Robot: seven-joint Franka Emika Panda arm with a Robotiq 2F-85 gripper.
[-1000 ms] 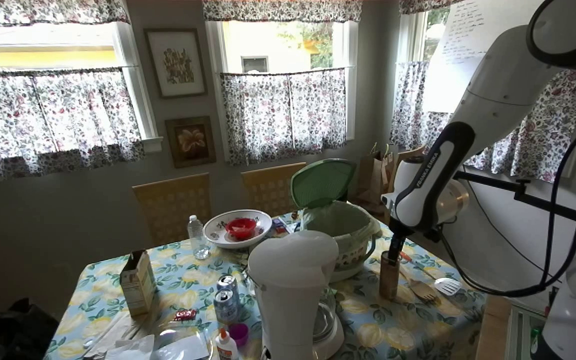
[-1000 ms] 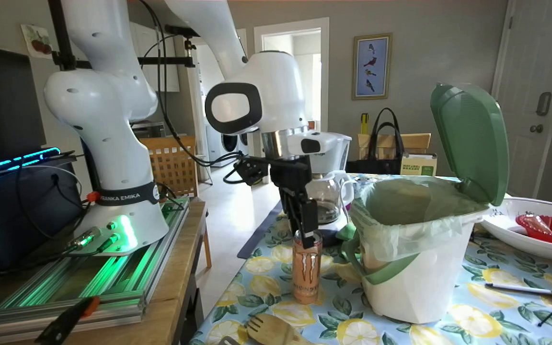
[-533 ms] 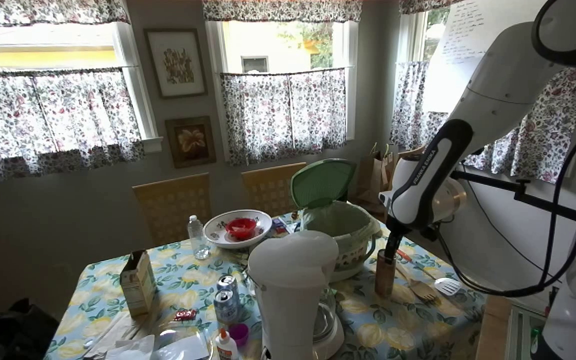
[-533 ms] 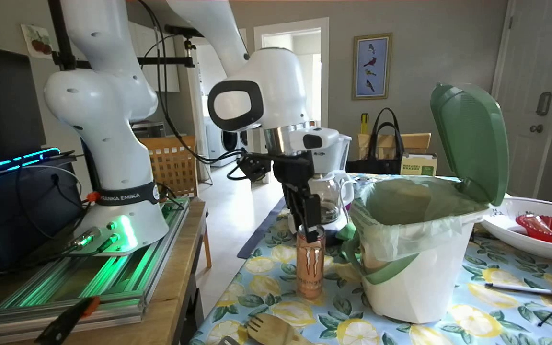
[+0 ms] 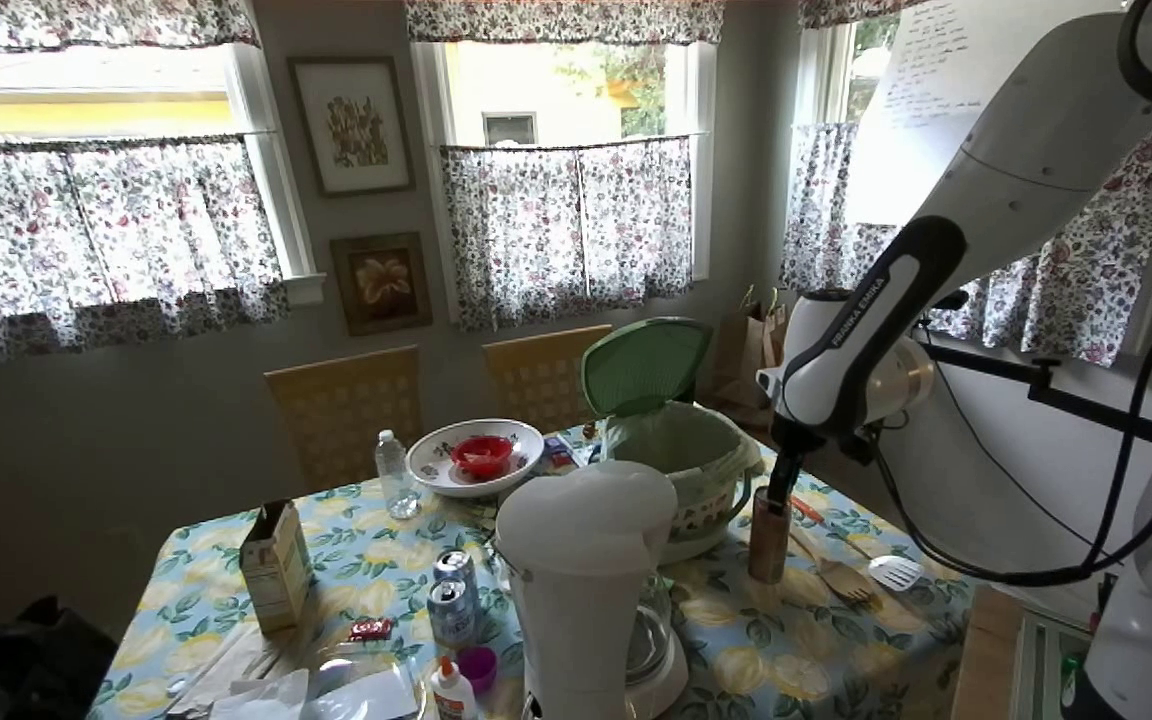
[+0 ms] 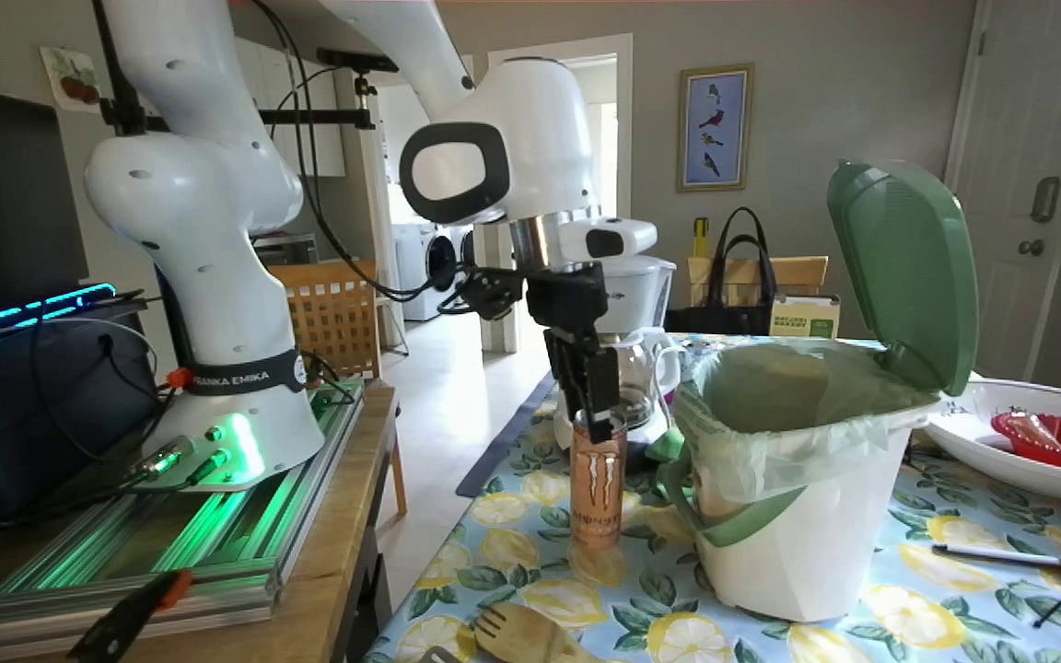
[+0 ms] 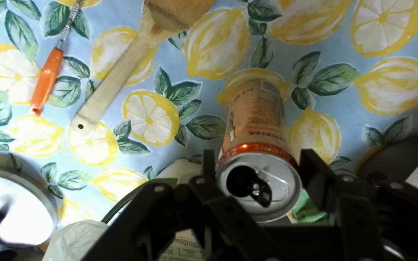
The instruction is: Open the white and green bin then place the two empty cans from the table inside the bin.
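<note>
My gripper point(image 6: 597, 431) is shut on the upper part of an orange can point(image 6: 598, 488), also seen in an exterior view point(image 5: 768, 545). The can is upright, its base slightly above the tablecloth point(image 6: 503, 516). In the wrist view the fingers point(image 7: 258, 170) flank its open top. The white and green bin point(image 6: 798, 543) stands beside the can, its green lid point(image 6: 908, 276) raised and a pale green bag lining it; it also shows in an exterior view point(image 5: 721, 490). Two silver-blue cans stand close together, a nearer one point(image 5: 450, 612) and a farther one point(image 5: 456, 566).
A white coffee maker point(image 5: 576, 570) stands between the silver-blue cans and the bin. A white bowl point(image 5: 431, 470) with a red bowl point(image 5: 482, 456), a water bottle point(image 5: 396, 480) and a carton point(image 5: 274, 570) stand farther off. A wooden fork point(image 5: 841, 580) and slotted spatula point(image 5: 896, 572) lie near the orange can.
The gripper and the orange can in it have moved up off the table and a little toward the bin. The bin and the silver-blue cans have not moved.
</note>
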